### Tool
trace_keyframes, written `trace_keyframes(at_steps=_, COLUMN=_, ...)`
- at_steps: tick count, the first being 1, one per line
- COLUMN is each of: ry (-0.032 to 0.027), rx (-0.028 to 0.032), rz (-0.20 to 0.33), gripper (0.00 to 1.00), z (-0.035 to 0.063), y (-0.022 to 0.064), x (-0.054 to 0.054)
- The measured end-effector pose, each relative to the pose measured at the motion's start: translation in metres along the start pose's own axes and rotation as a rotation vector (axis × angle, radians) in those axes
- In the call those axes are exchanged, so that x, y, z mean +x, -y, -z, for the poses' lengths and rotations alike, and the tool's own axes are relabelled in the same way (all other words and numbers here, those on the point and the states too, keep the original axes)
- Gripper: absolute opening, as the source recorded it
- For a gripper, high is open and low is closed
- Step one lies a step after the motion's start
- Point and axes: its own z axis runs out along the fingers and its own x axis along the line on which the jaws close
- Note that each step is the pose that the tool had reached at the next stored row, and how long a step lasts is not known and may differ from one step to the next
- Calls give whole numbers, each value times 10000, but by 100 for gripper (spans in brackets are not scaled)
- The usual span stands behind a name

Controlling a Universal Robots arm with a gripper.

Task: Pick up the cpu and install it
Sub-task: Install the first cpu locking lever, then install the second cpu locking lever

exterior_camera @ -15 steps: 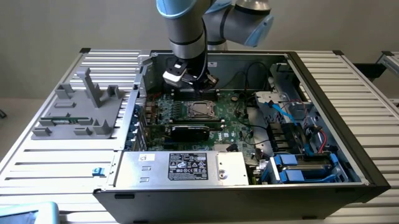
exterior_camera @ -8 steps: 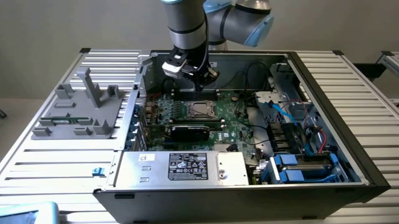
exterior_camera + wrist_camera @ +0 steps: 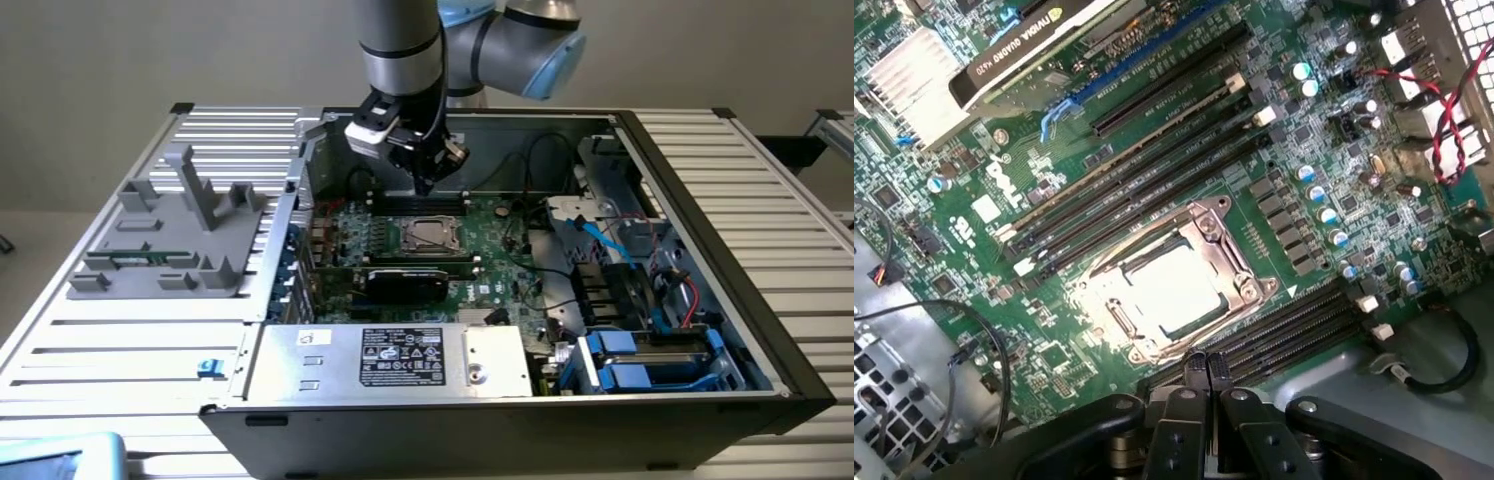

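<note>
We see the gripper (image 3: 424, 185) hanging above the open computer case (image 3: 694, 180), its two black fingers (image 3: 1196, 372) pressed together with nothing between them. The cpu (image 3: 1172, 288) lies flat in its socket (image 3: 1249, 292) at the centre of the green motherboard (image 3: 984, 175); in the exterior view it sits a little above the middle of the frame (image 3: 427, 236), just below the fingertips. The socket's metal frame borders the chip on all sides, so it appears already seated.

We judge the chip light, stiff and thin, its polished metal lid slippery and its underside contacts fragile. Its flat top offers no purchase; the thin edges on two opposite sides look like the only place to hold it, kept level.

By our count: one cpu, one socket, one black graphics card (image 3: 1039, 35) at the wrist frame's upper left, one finned heatsink (image 3: 914, 75) beside it, and one labelled power supply (image 3: 387, 358) at the lower centre of the exterior view. Memory slots (image 3: 1144, 180) run in banks either side of the socket; their number we cannot count with certainty.
</note>
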Motion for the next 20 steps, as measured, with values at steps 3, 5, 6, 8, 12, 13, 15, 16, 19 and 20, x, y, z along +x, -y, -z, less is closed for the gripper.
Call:
trace_keyframes(at_steps=3, ry=30, rx=-172, rz=88, gripper=12, z=9, y=3, x=0)
trace_keyframes(at_steps=5, ry=30, rx=-173, rz=91, gripper=12, z=9, y=5, x=-1)
trace_keyframes(at_steps=6, ry=30, rx=-173, rz=91, gripper=12, z=8, y=6, x=-2)
trace_keyframes(at_steps=8, ry=30, rx=-173, rz=90, gripper=12, z=8, y=8, x=-3)
trace_keyframes(at_steps=12, ry=30, rx=-172, rz=89, gripper=12, z=7, y=13, x=-6)
trace_keyframes(at_steps=13, ry=30, rx=-172, rz=89, gripper=12, z=6, y=14, x=-7)
trace_keyframes(at_steps=15, ry=30, rx=-172, rz=89, gripper=12, z=6, y=15, x=-8)
trace_keyframes(at_steps=16, ry=30, rx=-172, rz=90, gripper=12, z=6, y=15, x=-8)
trace_keyframes(at_steps=19, ry=61, rx=-168, rz=244, gripper=12, z=6, y=15, x=-9)
trace_keyframes(at_steps=20, ry=97, rx=-163, rz=420, gripper=12, z=6, y=15, x=-9)
